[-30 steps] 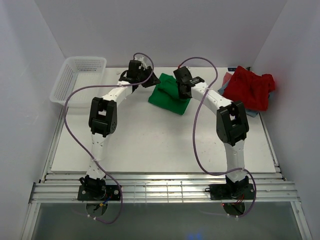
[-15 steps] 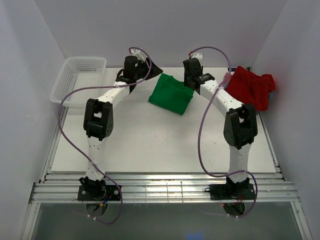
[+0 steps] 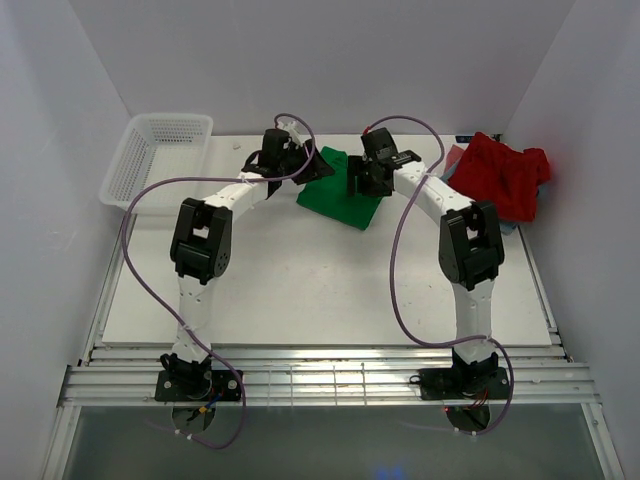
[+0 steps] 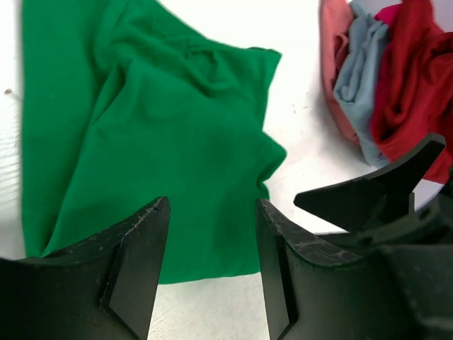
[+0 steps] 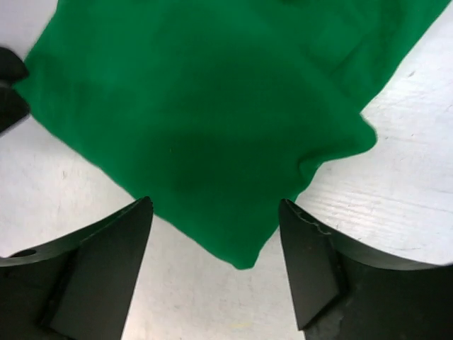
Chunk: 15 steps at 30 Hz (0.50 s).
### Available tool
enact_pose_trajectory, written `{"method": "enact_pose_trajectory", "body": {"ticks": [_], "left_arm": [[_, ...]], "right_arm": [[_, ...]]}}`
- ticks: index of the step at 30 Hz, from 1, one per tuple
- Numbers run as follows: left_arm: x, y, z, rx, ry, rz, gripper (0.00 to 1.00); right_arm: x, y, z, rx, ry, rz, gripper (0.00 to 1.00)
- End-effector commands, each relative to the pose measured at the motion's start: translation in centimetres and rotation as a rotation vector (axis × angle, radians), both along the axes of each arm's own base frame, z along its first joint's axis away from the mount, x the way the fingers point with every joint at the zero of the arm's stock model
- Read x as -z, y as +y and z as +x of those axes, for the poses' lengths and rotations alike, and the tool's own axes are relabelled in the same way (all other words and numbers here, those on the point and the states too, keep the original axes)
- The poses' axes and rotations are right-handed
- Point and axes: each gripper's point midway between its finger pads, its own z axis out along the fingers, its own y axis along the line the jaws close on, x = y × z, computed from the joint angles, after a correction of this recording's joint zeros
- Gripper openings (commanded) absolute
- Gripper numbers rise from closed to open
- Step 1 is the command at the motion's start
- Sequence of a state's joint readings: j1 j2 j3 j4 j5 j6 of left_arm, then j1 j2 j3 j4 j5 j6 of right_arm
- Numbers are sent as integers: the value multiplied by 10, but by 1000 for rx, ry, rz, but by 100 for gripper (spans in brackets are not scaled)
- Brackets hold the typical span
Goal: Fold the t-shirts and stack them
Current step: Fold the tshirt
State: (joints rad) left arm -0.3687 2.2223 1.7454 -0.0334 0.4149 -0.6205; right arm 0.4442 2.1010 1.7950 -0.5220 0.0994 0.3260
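I find nothing to read in any of my three views: no lettering, label, brand mark, number or sign.
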Motion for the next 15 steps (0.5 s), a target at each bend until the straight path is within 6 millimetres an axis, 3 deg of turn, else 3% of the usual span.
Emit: {"method": "enact_pose_trajectory", "body": {"ticks": [1,3,4,5,7,9,11,12,13,15], "left_arm": [[-6,3,3,5,0,15,62],[9,-1,2,24,38,11,62],[11,-1,3,23,44,9,61],[17,-3,2,25,57,7,61],[27,-3,4,21,71,15,61],[27,-3,7,17,66,15,60],[25,-4,13,9,54,13,60],[25,-5,16,7,50,13,60],[24,-5,18,7,46,13,60],[29,-5,23,-5,50,18,60]], "right_arm": [[-8,1,-14,-37,70,111,79],[-10,-5,-14,-16,77,145,79],[-17,-10,-15,-8,70,164,86],[-11,-15,-20,-4,84,161,89],[-21,-23,-21,8,64,166,89],[-14,-32,-30,19,77,158,90],[-21,-39,-32,39,57,168,90],[-11,-44,-40,47,83,166,91],[-15,-47,-39,50,69,194,91],[-5,-50,-45,63,96,229,91]]}}
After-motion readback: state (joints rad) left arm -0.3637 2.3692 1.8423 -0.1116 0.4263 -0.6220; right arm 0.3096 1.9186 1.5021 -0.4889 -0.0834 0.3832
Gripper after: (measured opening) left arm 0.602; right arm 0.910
